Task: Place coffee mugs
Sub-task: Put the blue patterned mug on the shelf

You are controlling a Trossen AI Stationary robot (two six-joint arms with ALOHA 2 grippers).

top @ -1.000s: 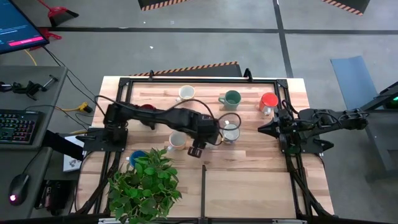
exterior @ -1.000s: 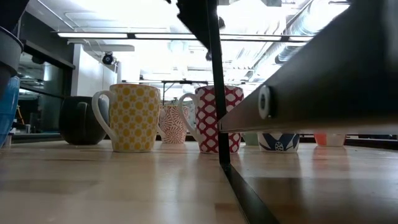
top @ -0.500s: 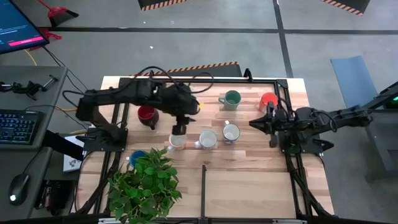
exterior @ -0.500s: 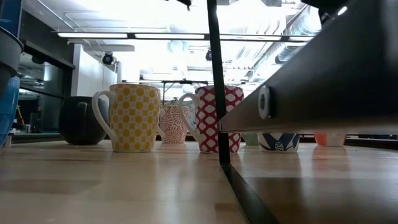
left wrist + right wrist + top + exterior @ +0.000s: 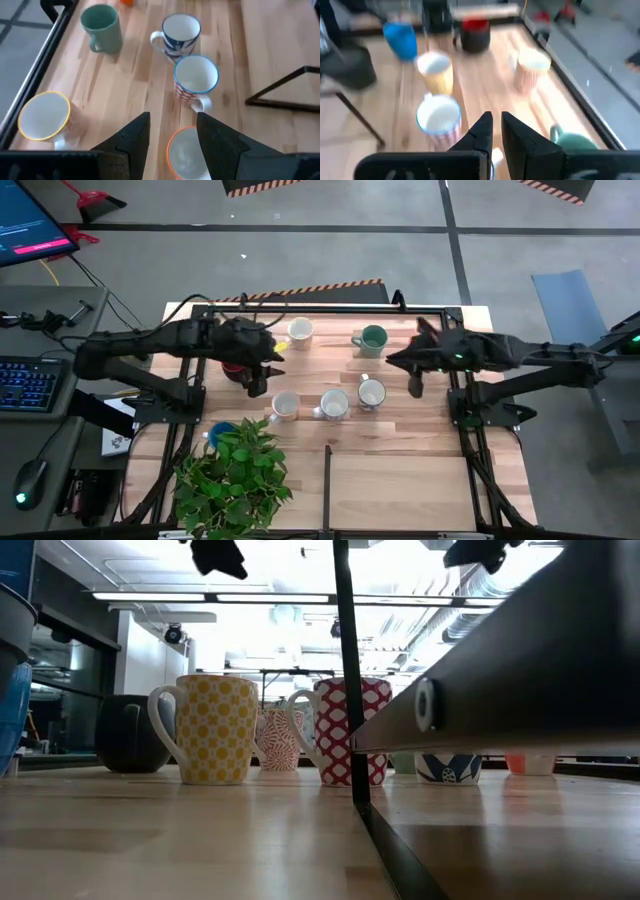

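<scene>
Both arms have swung since a second ago — your left arm has pulled back from the middle of the counter toward its left side, and your right arm has reached in from the right edge over the far right area.

Your left gripper (image 5: 262, 370) now hangs above the dark red mug (image 5: 233, 364), near the counter's (image 5: 400, 470) left edge; in the left wrist view its jaws stand moderately apart and hold nothing. Your right gripper (image 5: 408, 365) hovers between the green mug (image 5: 373, 338) and the row of three; in the right wrist view its jaws are nearly closed with only a slim gap, and empty.

Three mugs already stand in a line across the middle of the counter: the yellow mug (image 5: 285, 405), the red-patterned mug (image 5: 334, 403) and the blue-patterned mug (image 5: 371, 392), close beside one another. I'd judge that row to be the placed set.

Left to do, as far as you can see — the green mug and the cream mug (image 5: 299, 331) near the far edge, the dark red mug at the left, and the blue mug (image 5: 220, 434) half hidden by the plant (image 5: 235, 475) at the near left corner. The orange mug at the far right does not show from above now, with the right arm over that spot. So you are a little under halfway.
</scene>
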